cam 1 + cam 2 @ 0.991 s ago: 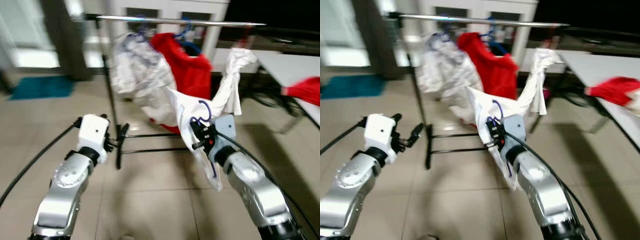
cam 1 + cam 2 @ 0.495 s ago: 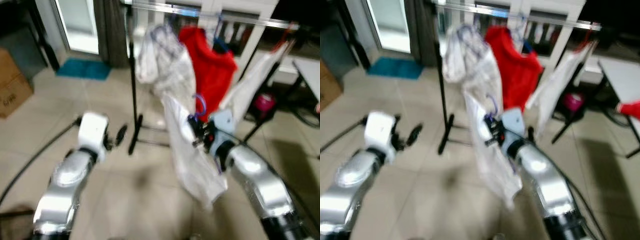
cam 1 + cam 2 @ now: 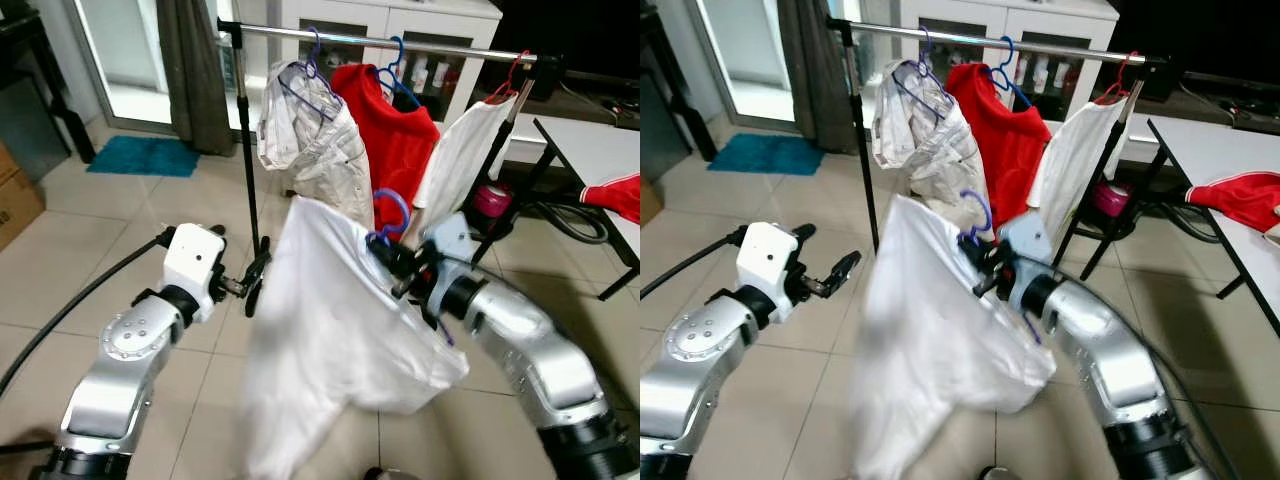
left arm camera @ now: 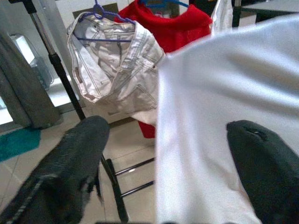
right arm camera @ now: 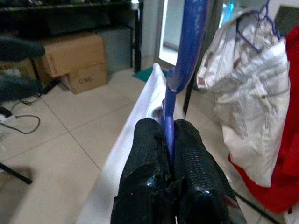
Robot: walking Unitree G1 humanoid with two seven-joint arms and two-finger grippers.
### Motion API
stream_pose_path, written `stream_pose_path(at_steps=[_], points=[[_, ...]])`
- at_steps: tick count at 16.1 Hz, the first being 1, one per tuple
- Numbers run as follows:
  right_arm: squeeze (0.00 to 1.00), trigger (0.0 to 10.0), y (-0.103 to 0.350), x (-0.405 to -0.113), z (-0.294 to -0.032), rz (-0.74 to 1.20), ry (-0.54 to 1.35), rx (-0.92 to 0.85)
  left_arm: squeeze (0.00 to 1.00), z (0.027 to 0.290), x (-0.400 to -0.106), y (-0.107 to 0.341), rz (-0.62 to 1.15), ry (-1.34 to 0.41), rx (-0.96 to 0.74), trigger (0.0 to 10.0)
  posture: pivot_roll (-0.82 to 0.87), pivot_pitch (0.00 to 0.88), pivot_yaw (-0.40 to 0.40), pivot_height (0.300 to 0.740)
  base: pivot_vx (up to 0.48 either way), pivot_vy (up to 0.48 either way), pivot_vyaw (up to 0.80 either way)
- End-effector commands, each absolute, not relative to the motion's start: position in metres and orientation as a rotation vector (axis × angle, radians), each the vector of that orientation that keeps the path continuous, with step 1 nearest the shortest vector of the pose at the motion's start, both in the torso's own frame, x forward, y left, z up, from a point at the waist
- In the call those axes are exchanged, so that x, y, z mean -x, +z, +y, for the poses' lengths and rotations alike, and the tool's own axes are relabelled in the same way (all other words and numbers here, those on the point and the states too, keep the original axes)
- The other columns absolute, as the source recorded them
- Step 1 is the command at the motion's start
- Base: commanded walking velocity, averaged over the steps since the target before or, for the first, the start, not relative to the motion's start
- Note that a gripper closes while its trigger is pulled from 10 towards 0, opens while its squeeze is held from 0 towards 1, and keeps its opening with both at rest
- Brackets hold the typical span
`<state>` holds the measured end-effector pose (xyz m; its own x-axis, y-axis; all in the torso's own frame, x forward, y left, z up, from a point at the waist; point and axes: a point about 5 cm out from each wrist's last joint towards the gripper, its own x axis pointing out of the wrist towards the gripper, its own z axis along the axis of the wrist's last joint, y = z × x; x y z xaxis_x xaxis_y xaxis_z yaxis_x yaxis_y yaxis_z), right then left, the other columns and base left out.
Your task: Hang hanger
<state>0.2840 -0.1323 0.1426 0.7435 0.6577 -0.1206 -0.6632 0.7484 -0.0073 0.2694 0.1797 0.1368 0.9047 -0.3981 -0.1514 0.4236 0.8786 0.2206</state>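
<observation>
Right wrist view shows the right gripper (image 5: 170,140) with its jaws clamped on the neck of the blue hanger (image 3: 390,212), which carries a white shirt (image 3: 340,350) near the rail (image 3: 380,42). The left gripper (image 3: 255,280), jaws wide, waits at the left. Risks: the billowing shirt could slide off, or the hook could snag the red shirt (image 3: 395,135) or miss the far rail.

Right hand (image 5: 167,140) clamped, left hand (image 4: 163,154) agape
</observation>
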Motion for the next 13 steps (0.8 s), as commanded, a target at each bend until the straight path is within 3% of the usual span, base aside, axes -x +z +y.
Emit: stream_pose_path(at_steps=[1, 4, 5, 6, 7, 10, 13], points=[[0.00, 10.0, 0.159, -0.287, -0.138, 0.062, 0.741, 0.060, 1.00, 0.179, -0.274, 0.141, 0.086, -0.451, -0.281, 10.0, -0.03, 0.007, -0.032, 0.740, 0.000, 0.000, 0.00], [0.00, 10.0, 0.168, -0.289, -0.138, 0.043, 0.791, 0.071, 1.00, 0.179, -0.280, 0.145, 0.062, -0.472, -0.329, 10.0, -0.02, 0.006, -0.042, 0.740, 0.000, 0.000, 0.00], [0.00, 10.0, 0.172, -0.289, -0.135, 0.033, 0.806, 0.066, 0.76, 0.177, -0.283, 0.145, 0.054, -0.498, -0.339, 10.0, -0.03, 0.004, -0.042, 0.740, 0.000, 0.000, 0.00], [0.00, 10.0, 0.175, -0.289, -0.133, 0.023, 0.814, 0.056, 0.18, 0.175, -0.285, 0.144, 0.056, -0.517, -0.329, 10.0, -0.03, 0.003, -0.042, 0.740, 0.000, 0.000, 0.00], [0.00, 10.0, 0.178, -0.288, -0.132, 0.015, 0.817, 0.045, 0.00, 0.177, -0.290, 0.142, 0.074, -0.489, -0.317, 10.0, -0.03, 0.002, -0.042, 0.740, 0.000, 0.000, 0.00], [0.00, 10.0, 0.186, -0.286, -0.128, -0.010, 0.848, -0.011, 0.00, 0.193, -0.310, 0.141, 0.093, -0.306, -0.264, 10.0, -0.03, 0.000, -0.047, 0.740, 0.000, 0.000, 0.00], [0.00, 10.0, 0.190, -0.283, -0.124, -0.019, 0.878, -0.027, 0.00, 0.184, -0.321, 0.146, 0.054, -0.367, -0.191, 10.0, -0.03, 0.000, -0.050, 0.740, 0.000, 0.000, 0.00]])
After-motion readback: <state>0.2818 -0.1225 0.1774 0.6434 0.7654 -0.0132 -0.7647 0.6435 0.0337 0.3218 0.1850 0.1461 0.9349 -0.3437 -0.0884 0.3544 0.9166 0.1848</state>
